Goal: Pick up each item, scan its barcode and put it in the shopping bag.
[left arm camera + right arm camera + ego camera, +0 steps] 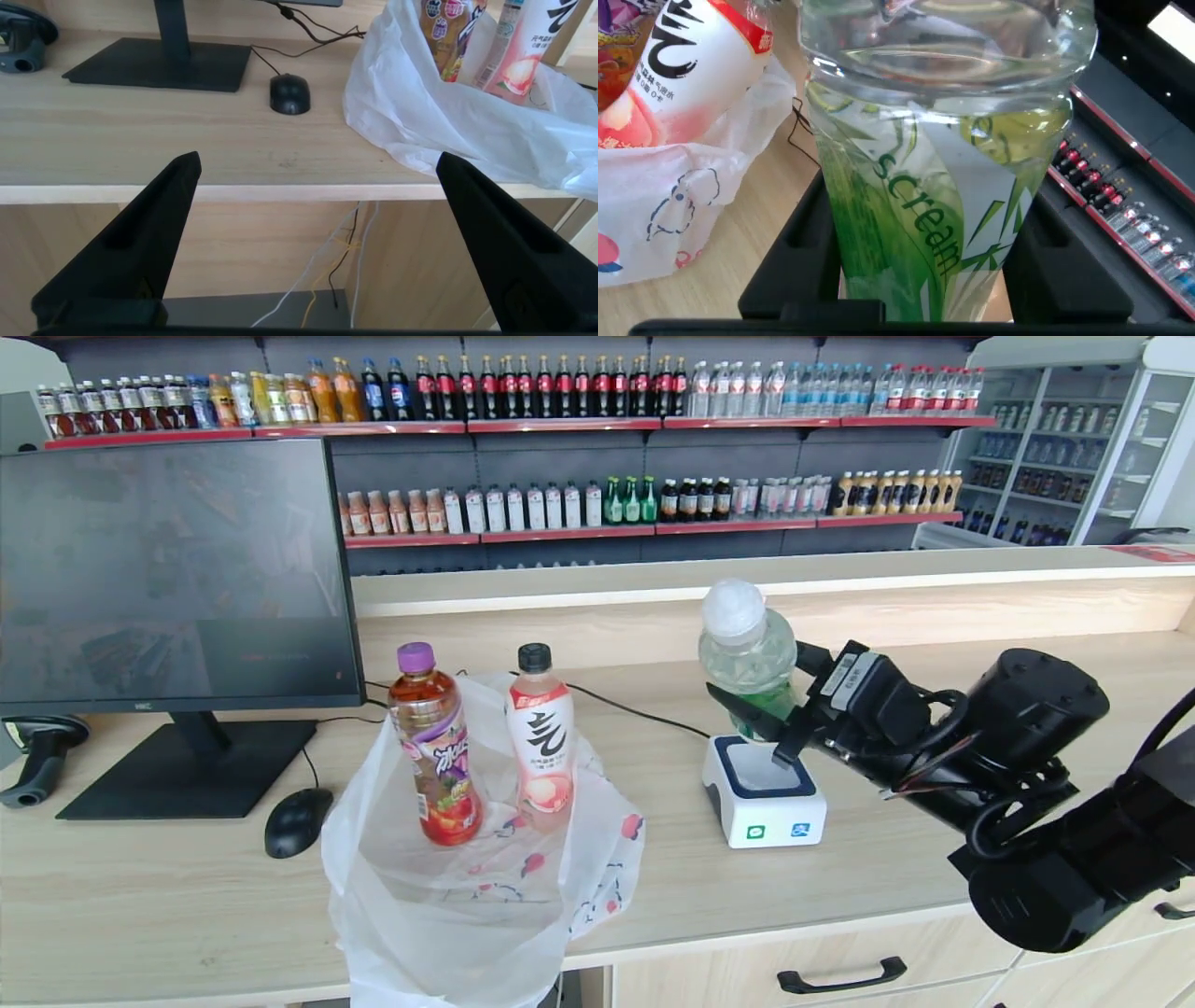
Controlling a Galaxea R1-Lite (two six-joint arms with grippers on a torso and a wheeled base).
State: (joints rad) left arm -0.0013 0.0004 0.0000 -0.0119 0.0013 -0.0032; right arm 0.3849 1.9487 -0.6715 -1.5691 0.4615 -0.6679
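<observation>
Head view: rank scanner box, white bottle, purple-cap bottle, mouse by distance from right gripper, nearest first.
1. Scanner box, just below the right gripper.
2. White bottle, in the bag to its left.
3. Purple-cap bottle, in the bag, farther left.
4. Mouse, farthest left, by the monitor stand.

The right arm reaches in from the right, wrist about level. The right gripper is clamped on the lower half of a tilted bottle. The left gripper sits low, pointing forward, its two fingers spread wide apart.
</observation>
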